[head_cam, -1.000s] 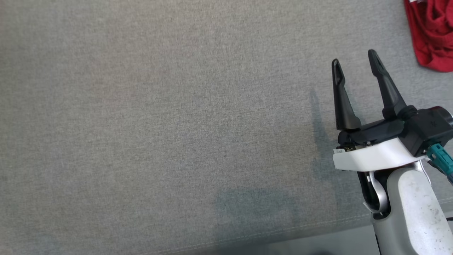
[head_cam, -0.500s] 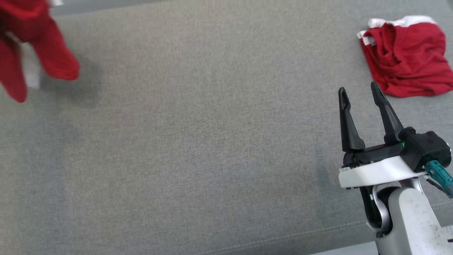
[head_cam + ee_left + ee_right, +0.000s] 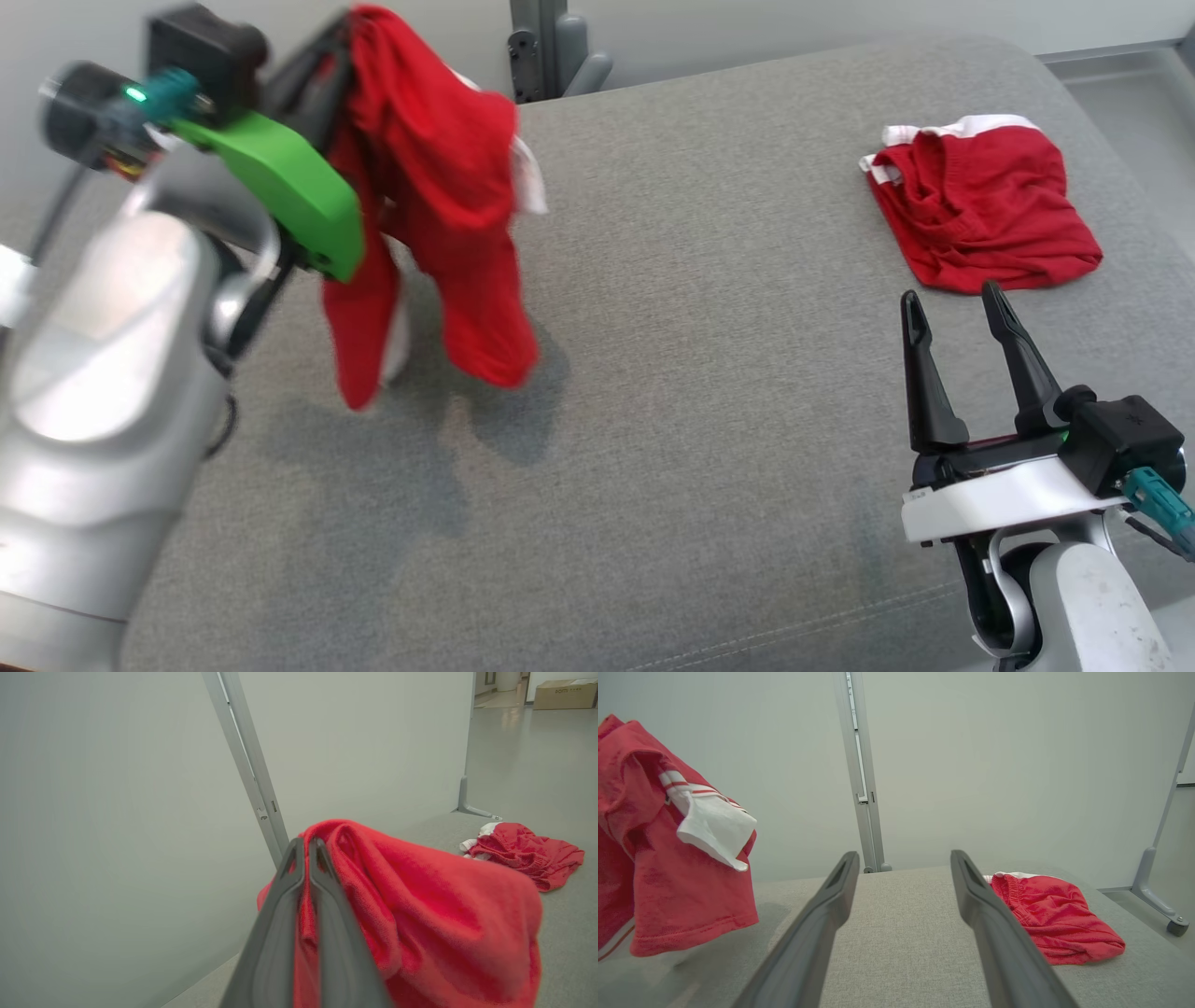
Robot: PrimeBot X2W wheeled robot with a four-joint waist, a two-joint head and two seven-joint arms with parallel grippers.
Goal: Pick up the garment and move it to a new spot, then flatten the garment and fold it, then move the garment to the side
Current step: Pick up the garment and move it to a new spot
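Grey cushion (image 3: 700,420): left gripper (image 3: 303,848) clamped the garment (image 3: 439,187) at ten o'clock; right gripper (image 3: 962,313) gaped empty. Moving step; next probably needed a central set-down.

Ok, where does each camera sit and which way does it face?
Head view: on the head, looking down at the grey cushion; shows the left tool shut on a hanging red garment and the open right tool.
Left wrist view: on the left wrist, facing along its closed fingers toward a pale wall.
Right wrist view: on the right wrist, low over the cushion, facing that wall between its spread fingers.
All three share the second red garment lying on the cushion.
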